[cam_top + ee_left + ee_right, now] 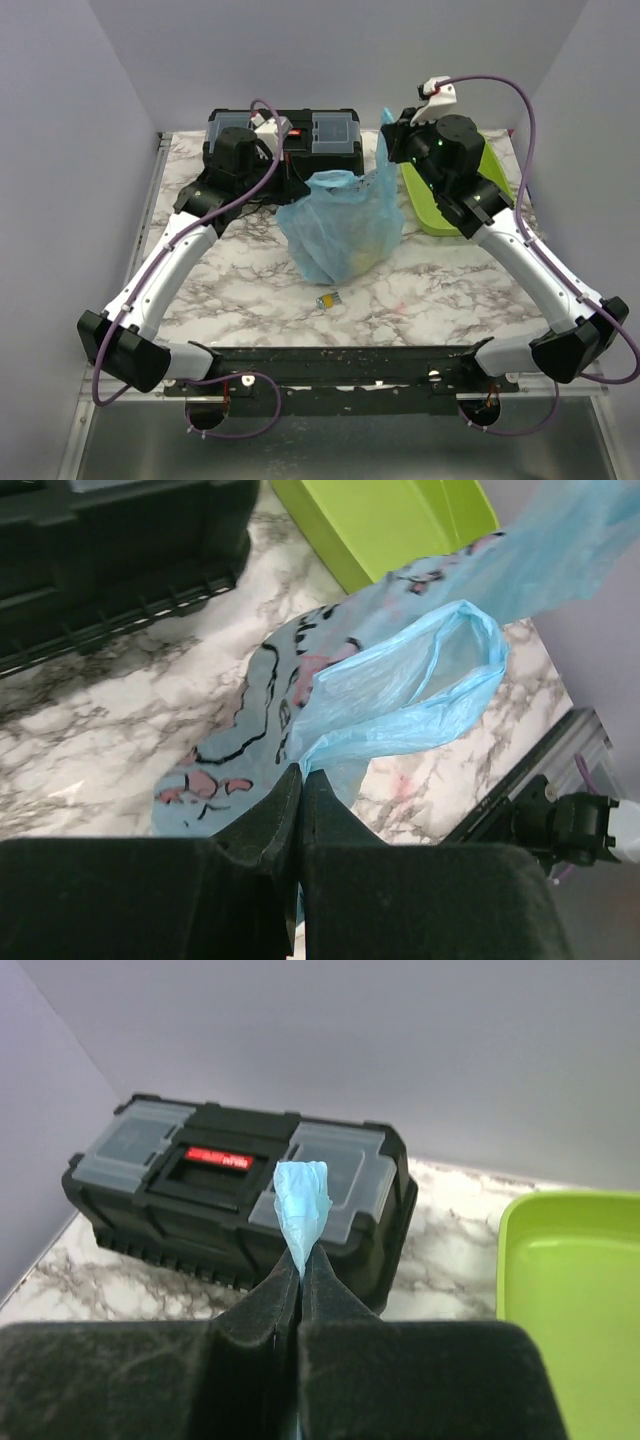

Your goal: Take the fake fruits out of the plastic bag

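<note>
Scene: Two arms share one plastic bag point(340, 228) at the middle of a marbled table point(230, 290). A black toolbox point(320, 130) stands behind it and a lime-green tray point(440, 215) lies to its right.
Right gripper point(302, 1260): Jaws pressed together on a twisted blue strip of the bag, apparently one handle, held high at the back right.
Left gripper point(300, 775): Fingers closed tight with a fold of blue film pinched at their tips, at the bag's upper left edge. A loop handle point(440, 665) stands free just beyond them.
Fake fruits point(372, 250): Inside the bag, showing only as a yellowish glow through the film at its lower right. No single fruit can be made out, and none lies on the table.
Bag's lie: Belly resting on the table, top drawn up and back toward the right gripper. Its long line runs from the tabletop to the raised strip.
Key relation: The load sits below and nearer than the right gripper, and to the right of the left one. The left grip is the one closer to the bag's body.
Progress, as judged: Both holds made, nothing out yet.
Next move, as judged: Either the bag's bottom has to rise above its opening or the opening has to be spread. The opening itself is not clearly visible.
Bystander: A small yellow-and-silver block point(329, 300) lies in front of the bag, apart from it.
</note>
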